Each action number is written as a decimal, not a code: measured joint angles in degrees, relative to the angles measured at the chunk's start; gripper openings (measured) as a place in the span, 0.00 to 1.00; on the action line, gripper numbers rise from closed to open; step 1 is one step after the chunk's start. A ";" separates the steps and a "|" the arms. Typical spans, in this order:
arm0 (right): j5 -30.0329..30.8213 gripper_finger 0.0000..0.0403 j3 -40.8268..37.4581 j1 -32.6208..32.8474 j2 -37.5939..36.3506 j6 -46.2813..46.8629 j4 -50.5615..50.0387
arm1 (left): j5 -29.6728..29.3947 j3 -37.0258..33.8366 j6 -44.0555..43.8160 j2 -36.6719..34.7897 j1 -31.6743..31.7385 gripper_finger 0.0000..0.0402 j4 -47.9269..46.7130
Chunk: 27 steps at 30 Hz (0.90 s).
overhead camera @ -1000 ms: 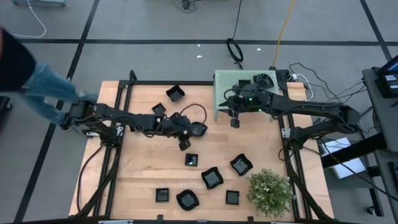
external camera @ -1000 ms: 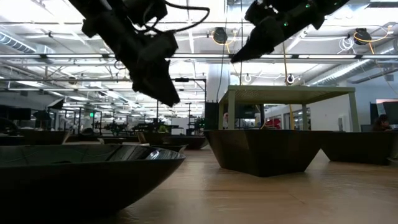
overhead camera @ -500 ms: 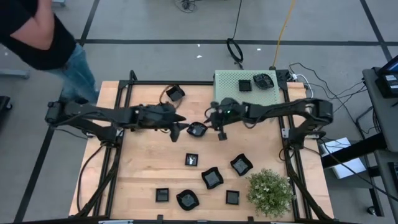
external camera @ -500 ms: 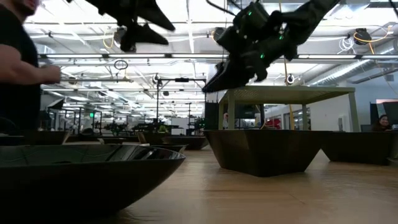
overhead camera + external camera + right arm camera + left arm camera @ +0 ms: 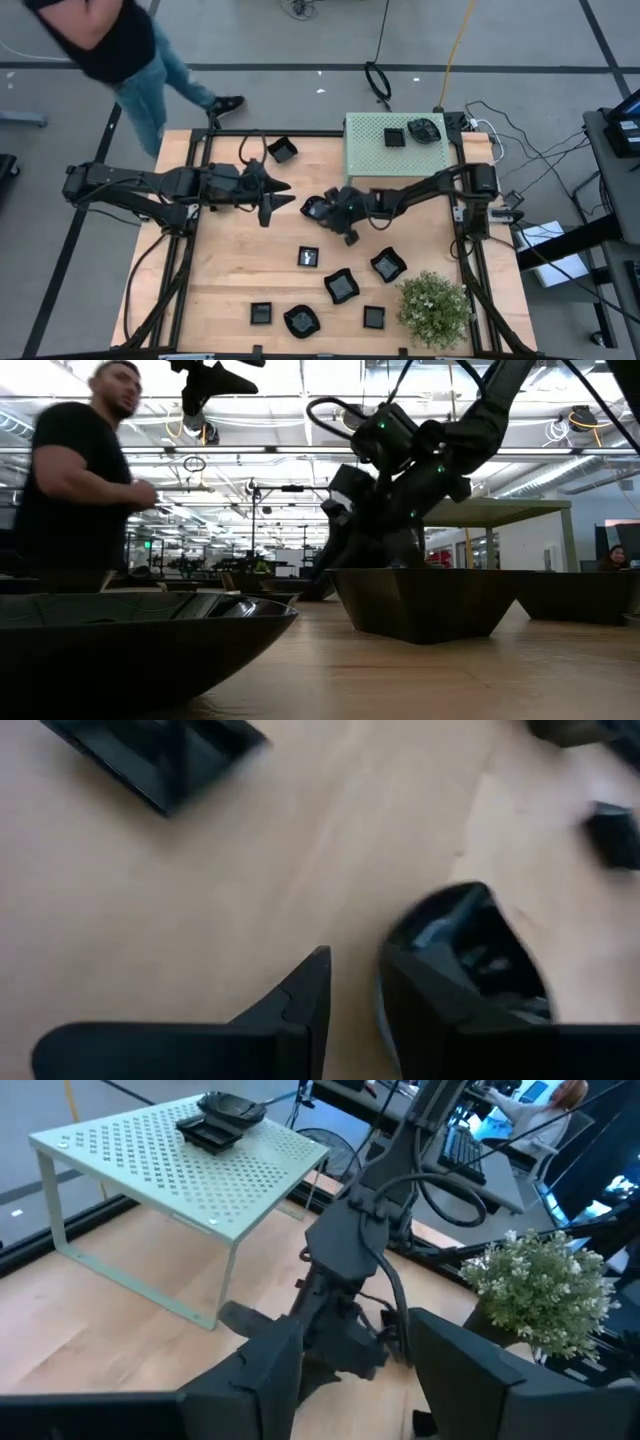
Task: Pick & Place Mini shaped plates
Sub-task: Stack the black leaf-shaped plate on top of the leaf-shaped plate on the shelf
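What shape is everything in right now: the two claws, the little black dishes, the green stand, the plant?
left gripper: open, empty, raised above the table.
right gripper: open, empty, low beside a round plate.
round plate: on the wood, not held.
stand: upright, carrying two plates.
other plates: lying apart on the table.
plant: upright.

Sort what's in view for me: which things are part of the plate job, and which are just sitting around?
Job:
- mini plates loose on the table, e.g. square plate, wavy plate
- two plates already on the stand
- plate by the right gripper
- right gripper
- left gripper

Lying about:
- bushy plant
- cables
- person
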 joint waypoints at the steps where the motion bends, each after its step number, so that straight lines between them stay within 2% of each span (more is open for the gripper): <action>1: 1.62 0.19 0.00 0.35 0.35 -0.76 0.48 | 0.01 0.00 0.07 0.02 -0.01 0.47 -0.04; 8: 3.58 0.23 0.02 1.66 0.63 0.41 0.70 | 0.07 0.00 1.69 0.02 -0.01 0.47 -0.64; 13: 8.53 0.31 0.02 1.57 0.63 0.39 0.62 | 0.10 0.00 3.96 0.02 -0.01 0.47 -0.59; 17: 11.62 0.34 0.02 1.62 0.63 0.41 1.19 | 0.10 0.00 4.62 0.02 -0.01 0.47 -0.57; 22: 13.29 0.31 0.02 1.61 0.63 2.25 1.26 | 0.12 0.00 4.63 0.04 -0.01 0.47 -0.57; 27: 13.29 0.23 0.02 1.61 0.63 4.73 0.65 | 0.14 0.00 4.61 0.04 -0.01 0.47 -0.54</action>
